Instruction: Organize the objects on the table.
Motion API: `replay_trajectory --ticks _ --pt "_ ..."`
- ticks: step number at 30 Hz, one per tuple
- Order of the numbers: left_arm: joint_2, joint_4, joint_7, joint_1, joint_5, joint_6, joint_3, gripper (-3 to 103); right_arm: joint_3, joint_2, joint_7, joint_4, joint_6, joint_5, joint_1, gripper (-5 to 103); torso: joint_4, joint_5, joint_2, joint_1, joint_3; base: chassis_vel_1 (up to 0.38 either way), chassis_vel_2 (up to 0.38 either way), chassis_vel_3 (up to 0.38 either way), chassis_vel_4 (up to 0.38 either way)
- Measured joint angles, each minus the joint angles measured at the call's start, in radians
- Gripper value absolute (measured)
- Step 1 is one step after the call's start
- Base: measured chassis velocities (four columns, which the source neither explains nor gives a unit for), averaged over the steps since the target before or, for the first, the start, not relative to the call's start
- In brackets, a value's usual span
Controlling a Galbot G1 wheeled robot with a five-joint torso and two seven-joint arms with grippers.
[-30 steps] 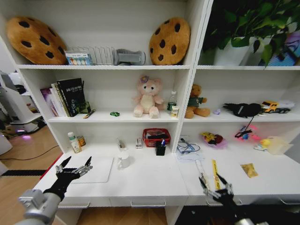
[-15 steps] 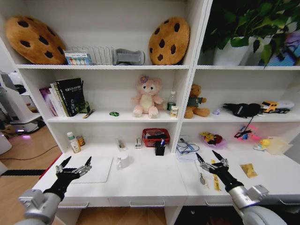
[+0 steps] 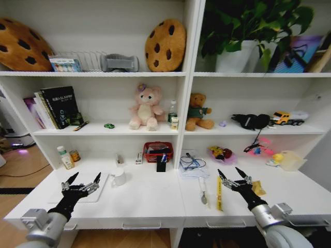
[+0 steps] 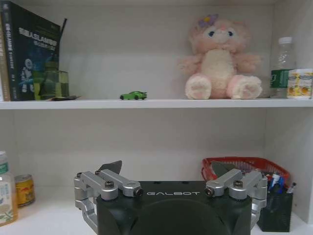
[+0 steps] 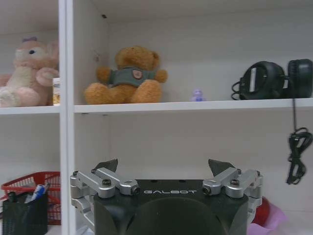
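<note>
Since half a second ago the head camera has swung toward the robot's right, so the whole shelving slides left in the head view, while both arms hold the same raised poses as before. Left hand [image 3: 81,185] hovers over the left end of the white table [image 3: 150,199], fingers spread wide, above the thin silver laptop [image 3: 77,188] that lies flat on the table top. Right hand [image 3: 235,179] hangs over the right half of the table, its fingers also spread apart and holding nothing. Just beside it, toward the middle, a yellow strip [image 3: 219,192] and a spoon-like utensil [image 3: 203,195] lie on the table. A white mug [image 3: 119,177] stands near the laptop's far corner. Against the back wall sit a red basket [image 3: 158,150] and a black pen holder [image 3: 161,165] with pens. On the shelf above, a small green toy car [image 4: 133,95] rests between the dark books [image 4: 29,54] and the pink plush toy [image 4: 219,61]. From the right wrist, a brown teddy bear [image 5: 127,76] sits on the same shelf level.
</note>
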Motion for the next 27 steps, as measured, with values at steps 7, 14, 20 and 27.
replay_trajectory --ticks 7,14,20,27 --pt "0.0 0.0 0.0 0.0 0.0 0.0 0.0 100 -0.004 0.003 0.001 -0.013 0.031 -0.005 0.009 100 -0.0004 0.0022 0.0 0.0 0.0 -0.339 -0.337 0.32 0.326" --pt "0.0 0.0 0.001 0.0 0.0 0.0 0.0 100 0.003 -0.007 0.048 0.003 -0.046 0.01 0.011 100 0.0001 0.0003 0.0 0.0 0.0 -0.177 -0.211 0.191 0.184" --pt "0.0 0.0 0.001 0.0 0.0 0.0 0.0 100 0.018 -0.071 0.201 0.048 -0.266 0.085 0.037 100 0.0005 -0.0008 0.0 0.0 0.0 -0.008 0.028 -0.038 -0.025" --pt "0.0 0.0 0.0 0.0 0.0 0.0 0.0 100 0.007 -0.17 0.245 -0.071 -0.386 0.102 0.103 100 0.0001 0.0001 0.0 0.0 0.0 0.038 0.05 -0.026 -0.026"
